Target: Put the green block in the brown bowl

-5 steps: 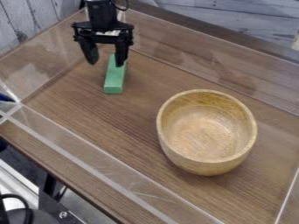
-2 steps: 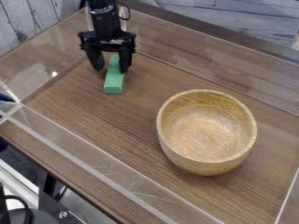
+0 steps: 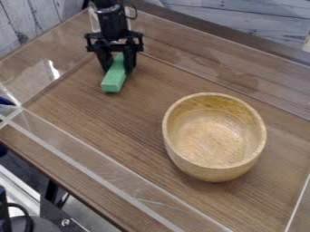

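Observation:
The green block (image 3: 111,79) lies flat on the wooden table at the back left, its long side running toward the camera and slightly slanted. My gripper (image 3: 115,63) points straight down over the block's far end. One dark finger stands on each side of the block, low near the table. The fingers (image 3: 101,62) sit close to the block's sides, and I cannot tell whether they touch it. The block still rests on the table. The brown bowl (image 3: 215,136), round and thick-walled, stands empty at the front right, well apart from the gripper.
A clear plastic wall (image 3: 72,159) runs along the table's front and left edges. Bare wooden tabletop (image 3: 121,127) lies between the block and the bowl.
The gripper has sunk over the block's far end and its fingers have drawn closer together. The block's near end has swung a little to the left.

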Motion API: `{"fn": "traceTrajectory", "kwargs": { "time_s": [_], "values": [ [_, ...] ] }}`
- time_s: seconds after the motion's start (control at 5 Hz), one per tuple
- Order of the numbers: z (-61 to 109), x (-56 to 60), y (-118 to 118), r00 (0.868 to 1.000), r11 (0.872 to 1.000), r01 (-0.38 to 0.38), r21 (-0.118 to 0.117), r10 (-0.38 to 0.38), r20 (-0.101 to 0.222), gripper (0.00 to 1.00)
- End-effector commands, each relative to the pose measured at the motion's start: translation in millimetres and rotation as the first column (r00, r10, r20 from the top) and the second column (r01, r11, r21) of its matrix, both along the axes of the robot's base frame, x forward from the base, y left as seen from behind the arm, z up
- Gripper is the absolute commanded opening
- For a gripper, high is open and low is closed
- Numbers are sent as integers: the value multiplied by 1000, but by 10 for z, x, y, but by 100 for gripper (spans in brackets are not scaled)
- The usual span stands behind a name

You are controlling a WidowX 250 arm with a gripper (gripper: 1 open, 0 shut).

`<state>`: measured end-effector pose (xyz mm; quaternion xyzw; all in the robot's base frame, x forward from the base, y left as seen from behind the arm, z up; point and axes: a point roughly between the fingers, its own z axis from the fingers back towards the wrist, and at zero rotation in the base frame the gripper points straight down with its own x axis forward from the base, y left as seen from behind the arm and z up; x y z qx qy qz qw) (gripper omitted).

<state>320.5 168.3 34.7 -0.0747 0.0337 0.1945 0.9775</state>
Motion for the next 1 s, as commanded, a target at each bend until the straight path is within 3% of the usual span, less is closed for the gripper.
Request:
{"fn": "traceTrajectory", "kwargs": {
  "time_s": [0.0,0.2,0.4,0.6,0.8],
  "values": [
    [505,17,-39,994,999,-12,44,7,107,0],
    [802,-14,-187,988,999,-18,48,10,154,0],
    [925,196,-204,973,999,13,52,-24,231,0],
    [746,339,-184,962,996,15,85,-38,271,0],
    [534,358,-191,951,989,77,128,-111,290,0]
  ]
}}
